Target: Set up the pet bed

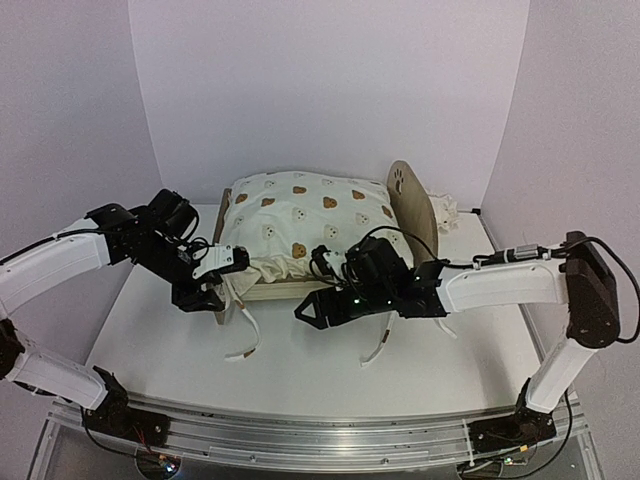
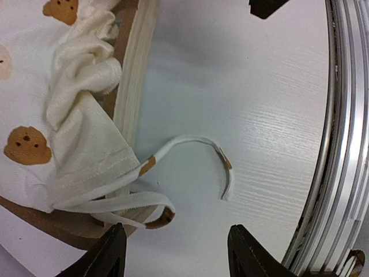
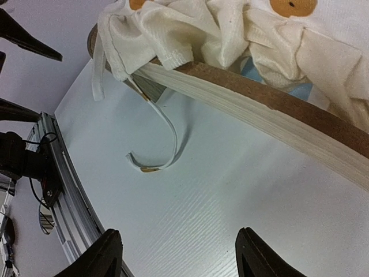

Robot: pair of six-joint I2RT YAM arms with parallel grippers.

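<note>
Sitting across the middle of the white surface (image 1: 300,385), the pet bed (image 1: 285,291) is carrying its bear-print cushion (image 1: 310,215), and the rounded headboard (image 1: 410,205) is standing at its right end.

Both arms are reaching in along the near rail. The left claw (image 1: 197,298) is hovering at the bed's left front corner, its fingers spread wide with nothing between them. Its wrist view is showing the cushion's corner bunching over the wooden frame and a loose tie (image 2: 199,147) curling out onto the surface. The right claw (image 1: 316,310) is hanging just in front of the rail, further right. It too is gaping and empty, and is looking along gathered cloth that is spilling over the rail's edge.

By my reading, the cushion-seating step is under way. The pad is lying on the frame, but its front edge is not yet sitting flat inside. The next move is probably calling for one claw to close on the bunched hem and draw it smooth while the other is steadying the frame, taking care not to snag the trailing tie. A crumpled cream pillow (image 1: 444,210), if that is what it is, is waiting behind the headboard.
</note>
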